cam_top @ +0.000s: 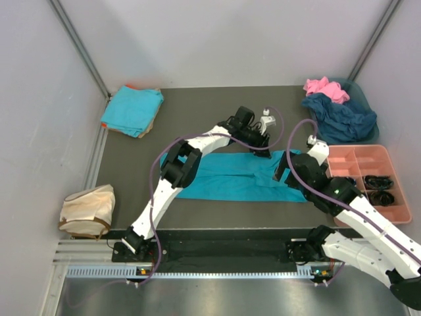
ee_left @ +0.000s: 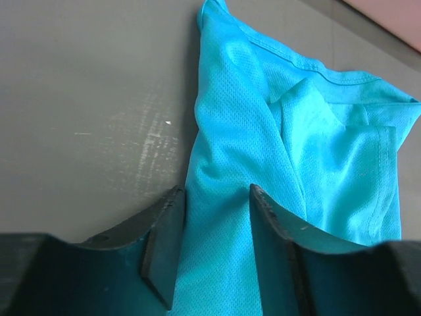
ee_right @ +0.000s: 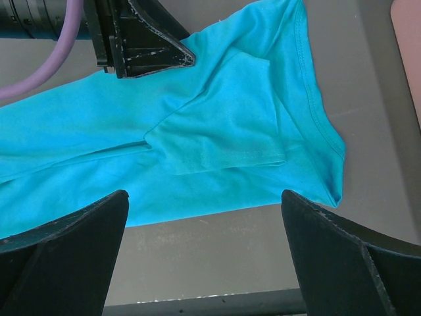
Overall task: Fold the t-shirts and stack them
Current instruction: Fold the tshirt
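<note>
A teal t-shirt [cam_top: 230, 178] lies spread lengthwise across the middle of the dark mat, with a sleeve folded in over its body [ee_right: 223, 131]. My left gripper [cam_top: 263, 150] is down at the shirt's far edge near the right end. Its jaws are partly narrowed, with a ridge of the teal fabric [ee_left: 220, 164] between them [ee_left: 217, 191] and a gap still showing, so it is not clamped. It also shows in the right wrist view [ee_right: 158, 52]. My right gripper [cam_top: 284, 172] hovers wide open and empty [ee_right: 204, 194] over the shirt's near edge at the right end.
A folded stack of teal shirts [cam_top: 131, 108] lies at the back left. A bin [cam_top: 358, 92] at the back right holds pink [cam_top: 325, 87] and navy [cam_top: 342, 118] shirts. A pink tray [cam_top: 368, 178] stands right, and a beige bag [cam_top: 87, 209] lies front left.
</note>
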### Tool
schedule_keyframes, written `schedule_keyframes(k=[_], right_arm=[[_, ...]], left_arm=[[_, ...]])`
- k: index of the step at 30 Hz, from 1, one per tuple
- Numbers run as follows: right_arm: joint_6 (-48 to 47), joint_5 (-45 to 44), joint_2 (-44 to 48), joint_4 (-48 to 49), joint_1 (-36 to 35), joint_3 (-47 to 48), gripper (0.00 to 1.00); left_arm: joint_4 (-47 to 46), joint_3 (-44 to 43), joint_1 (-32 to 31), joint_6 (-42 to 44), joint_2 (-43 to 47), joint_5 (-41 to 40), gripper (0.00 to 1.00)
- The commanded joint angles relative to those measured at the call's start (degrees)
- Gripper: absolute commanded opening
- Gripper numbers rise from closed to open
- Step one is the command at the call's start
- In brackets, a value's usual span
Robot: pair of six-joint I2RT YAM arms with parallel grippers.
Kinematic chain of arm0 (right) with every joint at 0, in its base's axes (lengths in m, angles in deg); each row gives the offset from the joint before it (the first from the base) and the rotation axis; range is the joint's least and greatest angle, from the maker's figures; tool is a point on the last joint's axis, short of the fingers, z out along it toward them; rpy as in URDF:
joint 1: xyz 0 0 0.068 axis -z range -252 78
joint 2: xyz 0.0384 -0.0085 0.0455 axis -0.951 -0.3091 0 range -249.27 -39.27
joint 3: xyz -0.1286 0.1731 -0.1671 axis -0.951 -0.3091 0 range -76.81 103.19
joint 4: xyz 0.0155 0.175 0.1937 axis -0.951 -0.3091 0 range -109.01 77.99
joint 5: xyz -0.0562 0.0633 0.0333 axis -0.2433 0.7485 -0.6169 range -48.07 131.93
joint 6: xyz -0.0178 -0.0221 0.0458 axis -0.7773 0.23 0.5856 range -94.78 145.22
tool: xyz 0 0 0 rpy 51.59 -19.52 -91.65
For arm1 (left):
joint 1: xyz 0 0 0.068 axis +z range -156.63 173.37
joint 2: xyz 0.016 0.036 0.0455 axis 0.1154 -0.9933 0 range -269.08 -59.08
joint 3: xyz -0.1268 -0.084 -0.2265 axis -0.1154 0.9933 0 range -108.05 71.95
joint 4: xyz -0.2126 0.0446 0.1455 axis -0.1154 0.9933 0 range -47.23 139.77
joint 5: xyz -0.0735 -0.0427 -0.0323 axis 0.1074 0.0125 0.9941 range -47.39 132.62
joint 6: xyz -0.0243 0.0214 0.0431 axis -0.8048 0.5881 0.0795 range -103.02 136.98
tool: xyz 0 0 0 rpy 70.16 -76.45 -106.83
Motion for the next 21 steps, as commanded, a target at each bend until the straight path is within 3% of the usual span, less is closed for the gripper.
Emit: schedule_keyframes(k=[1, 6, 9, 10, 11, 13, 21], right_arm=[[0.4, -0.3, 0.8, 0.5, 0.5, -0.7, 0.99], [0.4, 0.0, 0.4, 1.0, 0.6, -0.9, 0.99], [0.5, 0.2, 0.3, 1.1, 0.5, -1.0, 0.99], [0.6, 0.1, 0.4, 1.2, 0.5, -0.9, 0.99], [0.5, 0.1, 0.5, 1.0, 0.6, -0.9, 0.99], [0.6, -0.1, 0.5, 1.0, 0.5, -0.9, 0.99], [0.5, -0.1, 0.4, 1.0, 0.6, -1.0, 0.99]], left_arm=[[9.5, -0.2, -1.4, 3.2, -3.6, -3.6, 0.48], [11.0, 0.2, -1.9, 4.4, -3.5, -4.5, 0.47], [11.1, 0.0, -2.1, 4.3, -3.6, -5.2, 0.38], [11.3, -0.1, -2.1, 4.3, -3.7, -5.3, 0.31], [11.3, -0.2, -2.1, 4.1, -3.7, -5.6, 0.1], [11.3, -0.3, -2.1, 3.9, -3.9, -6.1, 0.0], [10.7, -2.8, -2.1, 0.6, -5.2, -10.0, 0.0]])
